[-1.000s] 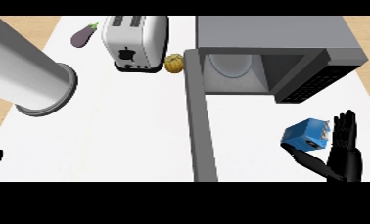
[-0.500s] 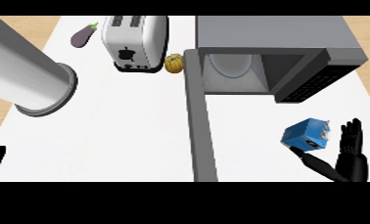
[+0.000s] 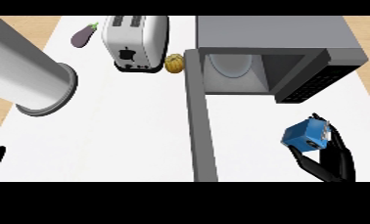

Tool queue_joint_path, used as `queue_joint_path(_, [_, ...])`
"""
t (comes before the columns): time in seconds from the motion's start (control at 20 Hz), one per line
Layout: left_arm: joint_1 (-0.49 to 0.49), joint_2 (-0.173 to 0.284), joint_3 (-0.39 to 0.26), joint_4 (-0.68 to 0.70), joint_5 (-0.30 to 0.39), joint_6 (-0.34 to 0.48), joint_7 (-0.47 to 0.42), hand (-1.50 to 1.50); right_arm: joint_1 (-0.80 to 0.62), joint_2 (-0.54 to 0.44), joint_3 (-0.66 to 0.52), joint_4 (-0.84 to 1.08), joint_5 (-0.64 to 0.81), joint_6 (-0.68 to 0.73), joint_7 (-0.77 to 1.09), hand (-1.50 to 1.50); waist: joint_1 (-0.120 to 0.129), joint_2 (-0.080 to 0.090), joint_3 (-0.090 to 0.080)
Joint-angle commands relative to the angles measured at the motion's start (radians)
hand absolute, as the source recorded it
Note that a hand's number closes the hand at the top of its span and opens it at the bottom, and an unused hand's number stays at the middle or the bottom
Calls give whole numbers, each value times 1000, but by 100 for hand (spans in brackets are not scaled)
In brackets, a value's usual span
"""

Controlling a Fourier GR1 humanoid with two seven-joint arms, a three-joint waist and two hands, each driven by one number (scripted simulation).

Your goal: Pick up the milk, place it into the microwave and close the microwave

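Still in the same spot now, boxy blue milk [image 3: 308,136] in curled black right hand [image 3: 334,162].

Toaster [image 3: 135,42], eggplant [image 3: 84,34], grey cylinder [image 3: 33,74].

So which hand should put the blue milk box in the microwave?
The right hand. Its fingers are already curled round the milk, just in front of the open microwave. The left hand barely shows at the far left edge, across the open door.
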Motion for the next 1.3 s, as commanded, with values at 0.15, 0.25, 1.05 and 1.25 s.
queue_joint_path(0.15, [-3,-10,-11,28,-2,-22,-34,-150,-5,41,-47,-40,65,-280,-119,150,-6,-1,-2])
queue_joint_path(0.25, [-45,-11,-33,33,-40,40,-15,-150,-25,79,-35,-97,55,-319,-73,150,-9,-1,-1])
queue_joint_path(1.05, [5,-8,51,36,59,-64,-16,-150,-99,28,168,-254,39,52,100,150,-8,-3,-2])
queue_joint_path(1.25, [128,-11,99,-1,143,-145,-57,-150,-46,55,195,-338,33,54,115,150,1,-4,-2])
